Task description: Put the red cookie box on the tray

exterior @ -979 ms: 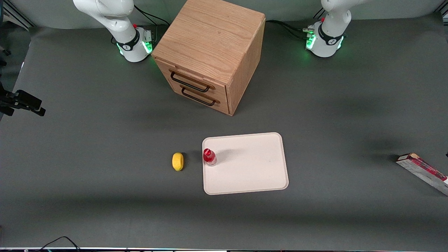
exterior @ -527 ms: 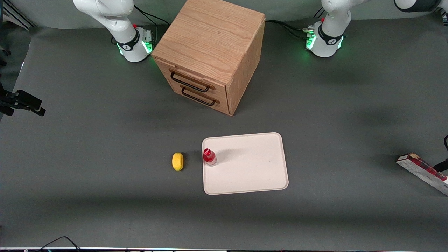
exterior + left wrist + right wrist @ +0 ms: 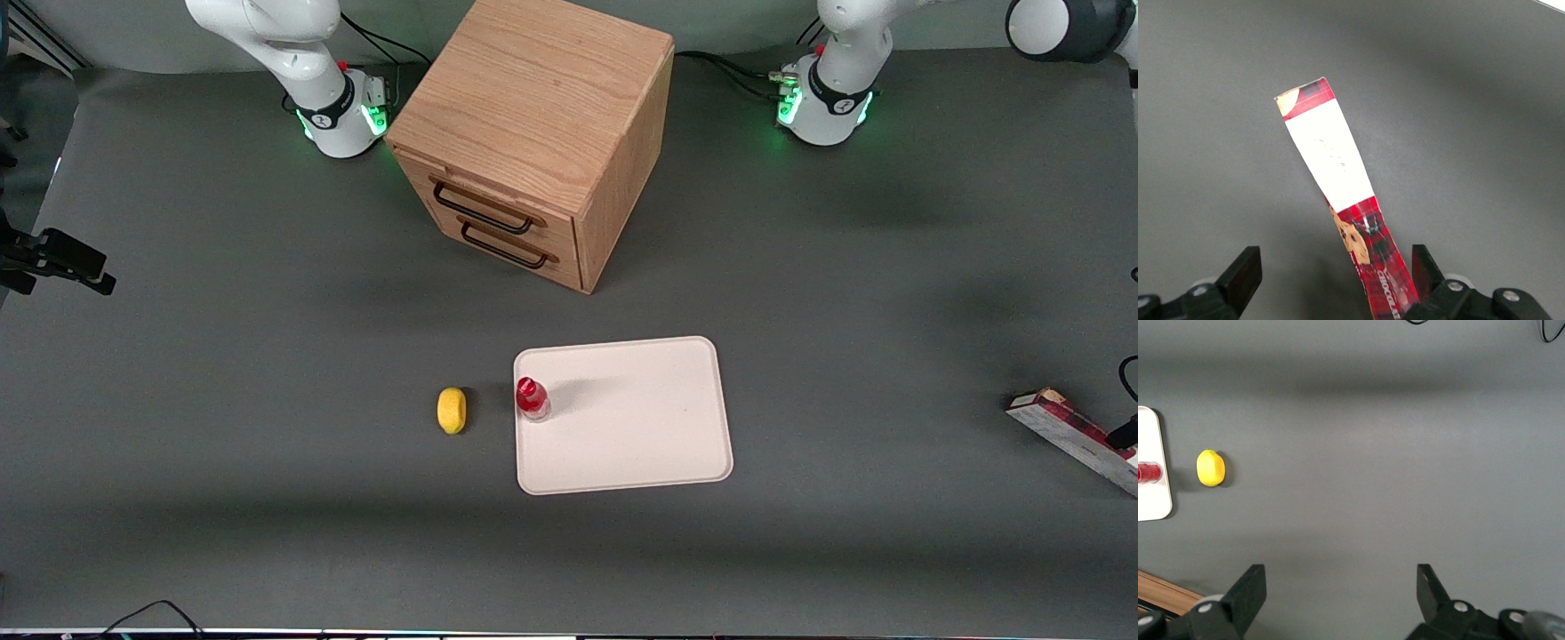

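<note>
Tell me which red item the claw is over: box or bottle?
The red cookie box, lying flat at the working arm's table end, beneath the open claw. The red-capped bottle stands upright on the tray.

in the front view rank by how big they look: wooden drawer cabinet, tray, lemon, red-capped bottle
1. wooden drawer cabinet
2. tray
3. lemon and red-capped bottle: look about alike, not ranked.

The gripper hangs open over the red cookie box.

Cut off at the edges

The long, slim dark red cookie box (image 3: 1076, 434) runs past the front view's edge; the left gripper (image 3: 1335, 275) shows only one black fingertip and a bit of cable.
</note>
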Controlling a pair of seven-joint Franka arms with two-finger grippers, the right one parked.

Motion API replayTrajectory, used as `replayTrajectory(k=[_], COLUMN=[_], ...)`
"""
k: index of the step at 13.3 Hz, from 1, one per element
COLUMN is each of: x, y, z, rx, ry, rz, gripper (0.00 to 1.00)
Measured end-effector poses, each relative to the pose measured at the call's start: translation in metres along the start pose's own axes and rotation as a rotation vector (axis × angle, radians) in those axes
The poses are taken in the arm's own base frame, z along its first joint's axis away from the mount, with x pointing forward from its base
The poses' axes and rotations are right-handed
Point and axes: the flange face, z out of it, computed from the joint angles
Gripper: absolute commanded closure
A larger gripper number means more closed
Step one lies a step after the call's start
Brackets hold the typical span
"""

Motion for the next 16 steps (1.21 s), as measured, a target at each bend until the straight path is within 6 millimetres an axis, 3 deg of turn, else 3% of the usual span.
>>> replayTrajectory(k=[9,11,12,16], x=[-0.004,-0.005,-0.005,-0.001], y=[0.005,0.005,0.006,0.008], z=[0.042,0.053,0.056,0.063], rx=[-0.013,-0.013,-0.013,-0.011], ry=[0.015,0.01,0.01,0.061], rz=[-0.01,-0.011,-0.01,-0.001], gripper=[0.0,0.2,0.36,0.72])
